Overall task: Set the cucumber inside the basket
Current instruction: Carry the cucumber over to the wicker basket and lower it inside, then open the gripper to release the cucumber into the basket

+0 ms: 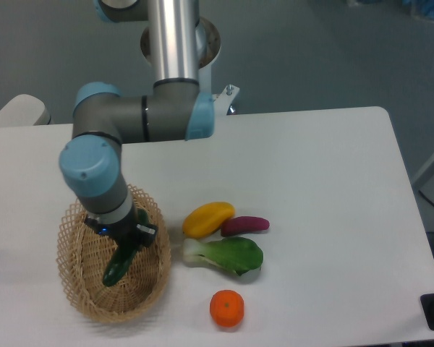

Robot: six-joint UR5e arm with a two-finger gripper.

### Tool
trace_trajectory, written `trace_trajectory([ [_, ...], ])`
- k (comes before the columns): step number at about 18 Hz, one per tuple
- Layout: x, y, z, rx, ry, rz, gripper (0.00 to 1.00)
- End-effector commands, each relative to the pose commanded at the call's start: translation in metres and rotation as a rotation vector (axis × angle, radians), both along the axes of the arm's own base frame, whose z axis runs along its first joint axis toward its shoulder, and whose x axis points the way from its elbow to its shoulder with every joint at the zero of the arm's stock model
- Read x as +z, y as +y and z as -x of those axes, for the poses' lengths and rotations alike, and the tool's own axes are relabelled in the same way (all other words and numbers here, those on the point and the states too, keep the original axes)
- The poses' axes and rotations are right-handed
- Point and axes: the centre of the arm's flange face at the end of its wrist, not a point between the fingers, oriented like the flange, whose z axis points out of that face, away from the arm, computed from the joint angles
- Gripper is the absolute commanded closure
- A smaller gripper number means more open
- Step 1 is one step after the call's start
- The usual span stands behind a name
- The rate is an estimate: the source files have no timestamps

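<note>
**Trainee:** Where does the arm stand in this view?

**Operator:** I have the gripper (124, 242) lowered over the basket (76, 289), which sits at the table's (325, 188) near left. Its fingers appear closed around the cucumber (116, 269) near its middle. The cucumber hangs tilted, its lower tip down inside the basket; whether it touches the woven floor I cannot tell.

**Trainee:** Why hold it near the middle?

**Operator:** My reading: a middle grip lets the long body drop inside the rim, so it settles along the basket's length rather than bridging the lattice.

**Trainee:** And the other items?

**Operator:** They lie near the basket, to its right: a yellow fruit (208, 218) touching a purple vegetable (244, 225), the bok choy (228, 254) just below them, and an orange (226, 308) nearest the table's front edge. None obstructs the release.

**Trainee:** What remains?

**Operator:** I judge the task nearly complete: part the fingers, then lift straight up to avoid dragging the cucumber out.
</note>
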Motion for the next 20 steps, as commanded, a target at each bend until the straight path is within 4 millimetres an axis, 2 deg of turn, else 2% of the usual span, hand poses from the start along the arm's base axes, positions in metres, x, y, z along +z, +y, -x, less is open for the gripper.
trace_trajectory([
  [2,-0.009,-0.003,-0.004,-0.002,-0.006,0.014,0.64],
  [4,-0.027,-0.003,-0.009,-0.012,-0.013,0.028,0.64],
  [9,-0.025,0.0,-0.011,-0.022,-0.004,0.009,0.62],
  [13,-0.027,0.0,-0.011,-0.025,-0.005,0.012,0.56],
  [17,-0.03,-0.002,-0.013,-0.026,-0.008,0.019,0.56],
  [20,-0.031,-0.003,-0.013,-0.028,-0.01,0.022,0.46],
])
